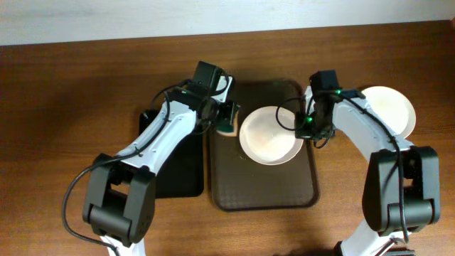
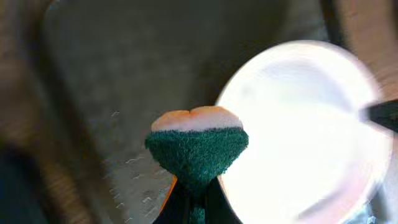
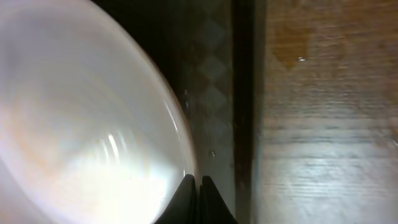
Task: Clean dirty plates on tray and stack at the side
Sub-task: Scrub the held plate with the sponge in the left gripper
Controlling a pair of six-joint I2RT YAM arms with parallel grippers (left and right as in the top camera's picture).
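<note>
Tray [image 1: 263, 192]: brown, lying mid-table and carrying one white plate [image 1: 270, 135] in its upper half.
Left gripper [image 1: 227, 122]: I am seeing its jaws pinching a green-and-orange sponge [image 2: 196, 146], which is hanging over the tray just beside the plate's left rim; I cannot tell whether they are touching.
Right gripper [image 1: 307, 129]: jaws are closing thin on the plate's right rim, nearly meeting.
Second plate [image 1: 391, 110]: sitting on the table [image 1: 71, 107] right of the tray.
Black tray [image 1: 178, 171]: lying against the brown one's left side, under my left arm.
</note>
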